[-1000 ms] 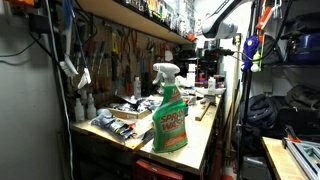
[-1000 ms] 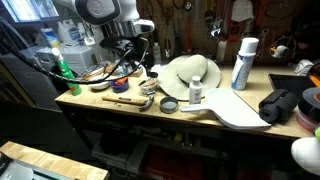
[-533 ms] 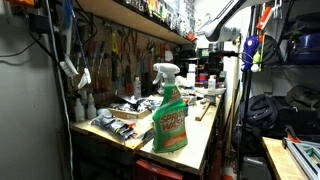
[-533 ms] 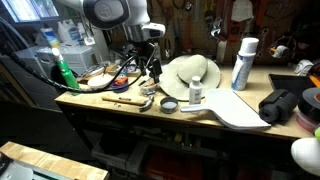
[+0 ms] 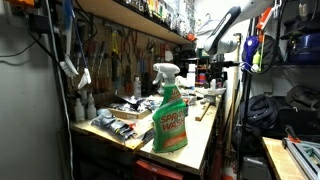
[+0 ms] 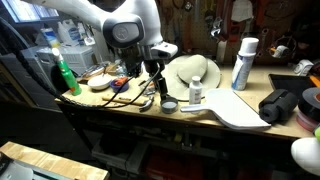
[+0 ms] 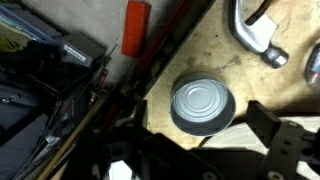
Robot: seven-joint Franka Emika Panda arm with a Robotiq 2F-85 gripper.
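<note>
Low over the workbench [image 6: 118, 108], the gripper [image 6: 153, 84] hangs pointing down with its jaws spread wide and nothing between them. In the wrist view the gripper [image 7: 198, 152] shows as dark fingers [image 7: 288, 142] standing well apart along the bottom edge. Just ahead of them, centred in the gap, a round metal tin [image 7: 203, 105] sits flat on the bare wood with its ribbed lid facing up. In an exterior view the same tin [image 6: 169, 104] lies near the front edge of the bench, just beside the fingers and a little lower, and they do not touch it. In the wrist view a curved metal tool [image 7: 256, 34] lies near the tin toward the upper right. A red handle [image 7: 135, 27] lies farther off at the upper left, near a grey box. Beyond the tin in the exterior view a small white bottle [image 6: 196, 91] stands upright against a straw hat [image 6: 192, 70], and a tall white spray can [image 6: 243, 62] stands farther along. A green spray bottle [image 6: 63, 72] stands at the other end of the bench, and it fills the foreground as the green spray bottle [image 5: 169, 116] in the exterior view that looks down the bench, with the arm [image 5: 224, 28] far behind it.
</note>
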